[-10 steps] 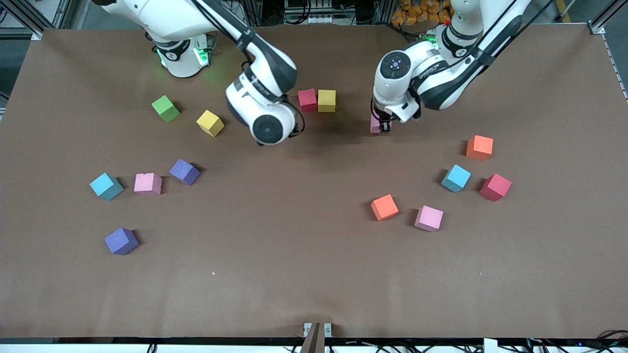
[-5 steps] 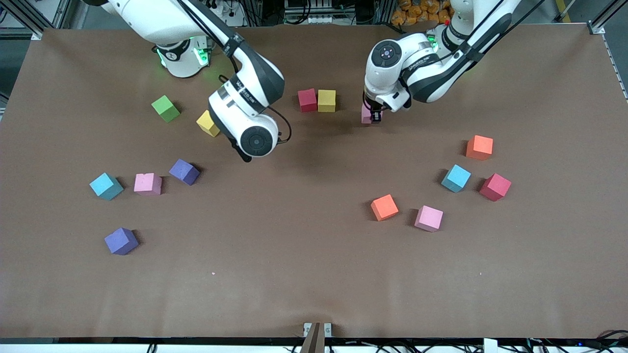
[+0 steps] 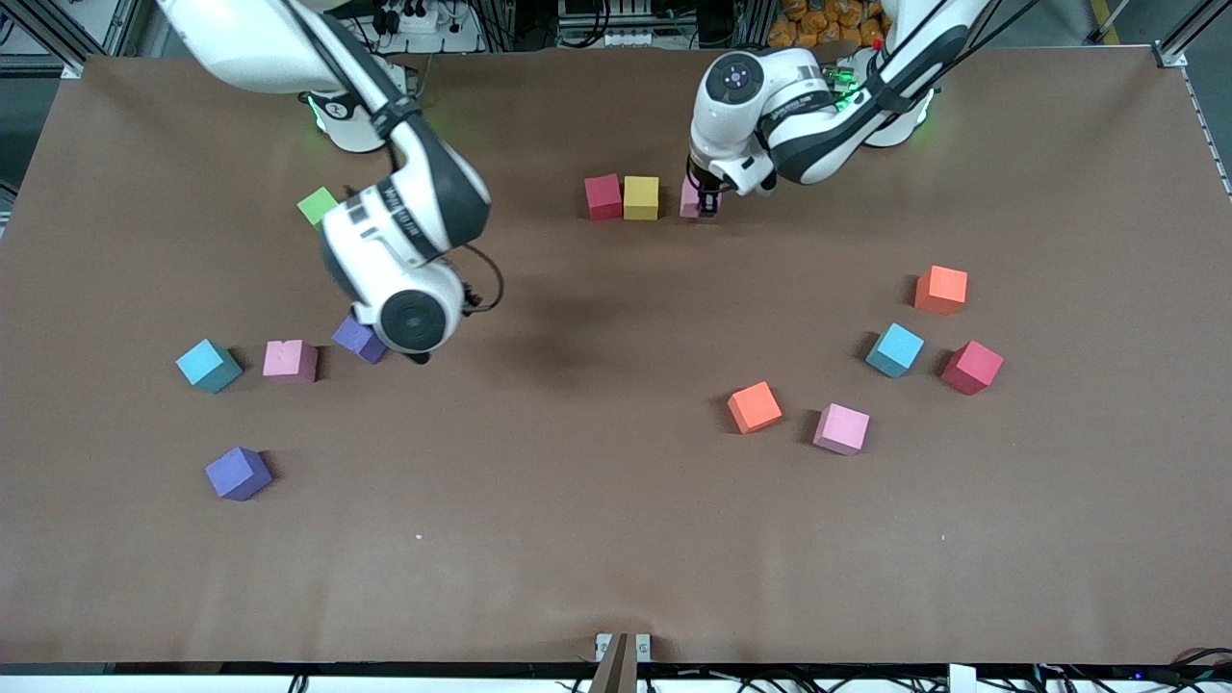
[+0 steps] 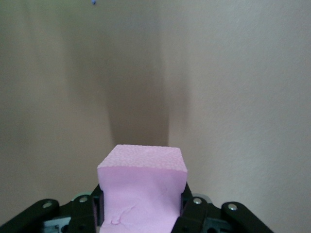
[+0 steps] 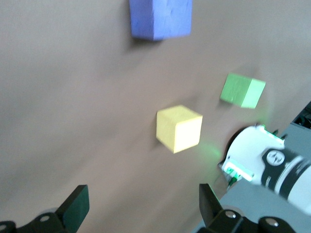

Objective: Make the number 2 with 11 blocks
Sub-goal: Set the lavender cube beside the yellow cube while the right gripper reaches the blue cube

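Swung the left end effector, clamped on a squishy, featherlight pink block, toward the yellow block; right end effector wide open, best pinching flat opposite faces.

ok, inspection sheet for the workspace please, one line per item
Surface: brown table, flat.
Job's things: red block touching yellow block; other blocks scattered toward both ends.
Clutter: green cube, partly hidden by the right arm.
Grippers: left gripper shut on pink block, beside the yellow block; right gripper open, above the purple block.
Cables: nothing seen on the table.
Surroundings: frame posts, wiring past the table edge.
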Tool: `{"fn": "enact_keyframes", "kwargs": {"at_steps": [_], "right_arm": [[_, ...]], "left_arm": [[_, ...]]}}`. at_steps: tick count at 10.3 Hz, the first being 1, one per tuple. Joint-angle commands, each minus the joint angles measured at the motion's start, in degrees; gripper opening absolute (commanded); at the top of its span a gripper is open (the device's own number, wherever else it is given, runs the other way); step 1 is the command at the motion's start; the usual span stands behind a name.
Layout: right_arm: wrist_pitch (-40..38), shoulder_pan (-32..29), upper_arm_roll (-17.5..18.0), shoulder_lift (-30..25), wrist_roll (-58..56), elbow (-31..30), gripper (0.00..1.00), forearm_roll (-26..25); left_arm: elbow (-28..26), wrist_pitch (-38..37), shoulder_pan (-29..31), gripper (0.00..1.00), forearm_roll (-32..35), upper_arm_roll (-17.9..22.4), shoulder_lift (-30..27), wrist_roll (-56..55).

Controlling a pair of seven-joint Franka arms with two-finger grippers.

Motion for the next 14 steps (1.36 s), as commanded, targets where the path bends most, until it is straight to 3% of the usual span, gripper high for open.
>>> {"fn": "enact_keyframes", "kwargs": {"at_steps": [1, 3, 5, 6, 8, 14], "right_arm": [[0.2, -3.84, -1.21, -4.11, -7.85, -2.62, 1.0, -1.01], [7.29, -9.8, -1.92, -9.81, -13.71, -10.42, 1.0, -0.92], [14.68, -11.84, -5.42, -12.29, -16.92, -16.06, 1.0, -0.31], [19.59, -11.94, -7.44, -14.21, -17.27, -20.09, 1.0, 0.39], [32.58, -13.51, -7.55, -19.22, -18.32, -30.63, 1.0, 2.15], [43.07, -15.27, -7.64, -22.41, -36.06, -36.81, 1.0, 5.15]], "left_arm": [[-0.44, 1.5, -2.18, 0.0, 1.05, -0.27, 0.05, -13.92], [-0.35, 1.5, -3.06, 0.0, 1.14, 0.0, -0.04, -16.03], [0.0, 1.41, -5.24, 0.0, 1.23, 2.1, 0.05, -17.18], [0.44, 1.5, -7.0, 0.0, 1.66, 3.94, -0.04, -18.32], [2.01, 1.5, -11.91, 0.0, 1.67, 8.76, 0.05, -18.68], [3.95, 2.29, -17.9, 0.0, 1.84, 13.34, 1.45, -20.17]]}}
